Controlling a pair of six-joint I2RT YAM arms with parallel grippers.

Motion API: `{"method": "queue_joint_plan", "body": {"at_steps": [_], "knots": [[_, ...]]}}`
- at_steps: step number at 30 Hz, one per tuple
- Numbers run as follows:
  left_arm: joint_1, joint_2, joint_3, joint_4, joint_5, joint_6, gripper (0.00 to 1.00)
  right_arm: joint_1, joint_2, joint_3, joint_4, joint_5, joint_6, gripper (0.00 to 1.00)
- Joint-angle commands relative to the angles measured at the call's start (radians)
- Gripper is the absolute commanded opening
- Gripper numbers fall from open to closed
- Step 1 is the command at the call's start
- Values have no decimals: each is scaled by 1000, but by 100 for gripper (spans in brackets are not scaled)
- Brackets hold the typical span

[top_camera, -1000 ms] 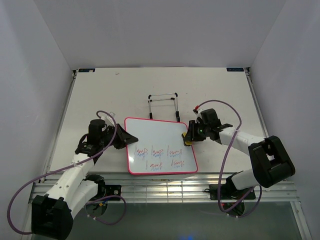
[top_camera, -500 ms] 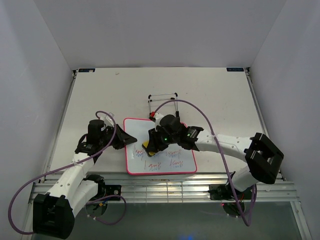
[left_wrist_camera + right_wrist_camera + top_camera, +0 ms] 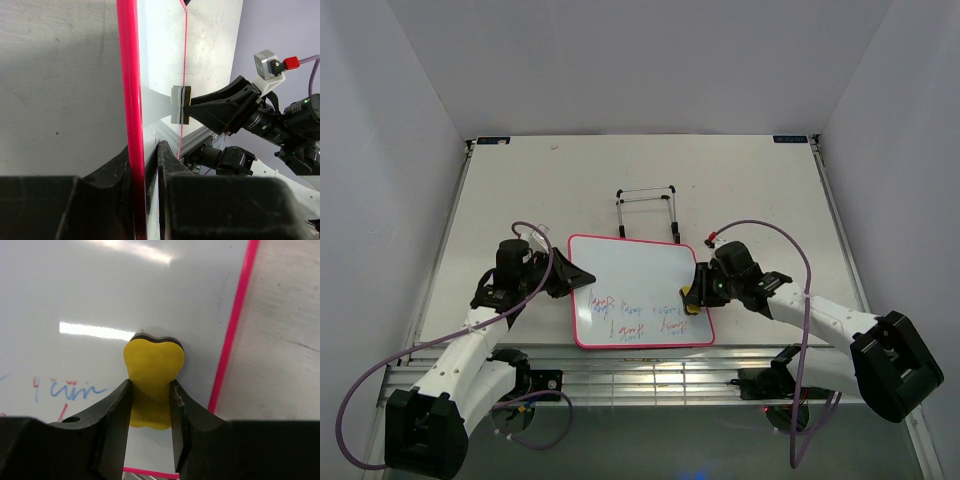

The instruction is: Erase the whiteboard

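**A:** Top view. Where is the flat white whiteboard with the pink-red frame (image 3: 630, 262)?
**B:** It lies on the pale counter (image 3: 740, 180) between the arms. The left end effector (image 3: 572, 277) is at its left edge. The right end effector (image 3: 691, 296) is over its right edge, beside the red and blue scribbles (image 3: 640, 308).
**A:** Left wrist view?
**B:** The fingers are clenched on the board's frame.
**A:** Right wrist view?
**B:** The fingers are grasping a small yellow eraser block (image 3: 152, 365), which is pressed against the board just inside the right frame.

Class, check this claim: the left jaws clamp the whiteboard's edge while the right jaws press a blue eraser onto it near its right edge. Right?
Not quite: the eraser is yellow, not blue, as the right wrist view shows. The left jaws do clamp the edge of the whiteboard, and the right jaws press the eraser near its right edge.
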Motion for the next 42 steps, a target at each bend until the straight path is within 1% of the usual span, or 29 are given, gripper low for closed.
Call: {"method": "queue_joint_plan", "body": {"at_steps": [1,3,5,6,7,8,9,10,12,13,15,16,18,19,22,24,25,26,27,28,29,30,31,33,34,37,38,40,42], "knots": [[-4,-15,-27,23,-231,137,0,-15,-5,-77,-287,64,-33,9],[-4,-18,-30,23,-231,134,0,-15,-19,-73,-290,38,-42,9],[-4,-15,-32,26,-231,133,0,19,-22,-62,-227,-23,-36,9],[-4,-14,-32,26,-231,131,0,46,-16,-51,-207,-53,-25,8],[-4,-11,-33,29,-231,130,0,115,-8,-34,-189,-53,-12,9],[-4,-9,-35,31,-231,124,0,151,4,-12,-166,-50,13,9],[-4,-11,-37,33,-233,120,0,187,35,40,-157,-47,24,9],[-4,-14,-40,34,-234,117,0,259,53,70,-149,-38,37,9],[-4,-21,-46,37,-237,110,0,330,111,160,-106,-19,73,9],[-4,-21,-47,36,-239,107,0,393,134,191,-92,-18,83,9],[-4,-20,-50,36,-240,105,0,454,205,260,-59,-8,100,9],[-3,-20,-52,36,-239,104,0,505,231,332,-51,-7,102,9],[-4,-21,-53,39,-237,99,0,547,315,410,-63,1,99,9],[-4,-21,-53,37,-237,99,0,571,346,485,-80,5,87,9],[-4,-23,-52,37,-239,99,0,579,417,542,-139,34,65,9],[-4,-24,-50,36,-240,99,0,570,408,520,-166,77,58,9],[-4,-26,-49,33,-242,102,0,542,392,492,-184,82,58,9],[-4,-27,-47,30,-242,105,0,524,369,407,-187,88,64,9],[-4,-27,-46,28,-248,105,0,501,302,351,-189,108,73,9],[-4,-34,-46,22,-249,107,0,441,259,290,-190,108,87,9],[-4,-37,-44,20,-253,105,0,407,218,171,-195,110,90,9],[-4,-40,-46,19,-254,107,0,369,125,117,-202,113,93,9],[-4,-41,-46,17,-256,105,0,302,78,70,-216,113,93,9],[-4,-49,-50,16,-259,105,0,248,-33,-14,-274,114,73,9],[-4,-50,-52,19,-262,104,0,211,-61,-25,-297,117,67,9],[-4,-52,-64,31,-254,93,0,182,-112,-39,-338,122,35,9],[-4,-50,-67,33,-251,90,0,182,-109,-31,-333,116,31,9],[-4,-47,-70,42,-243,84,0,192,-68,10,-281,44,21,9],[-4,-46,-72,43,-237,79,0,243,-16,57,-230,38,27,9]]}}
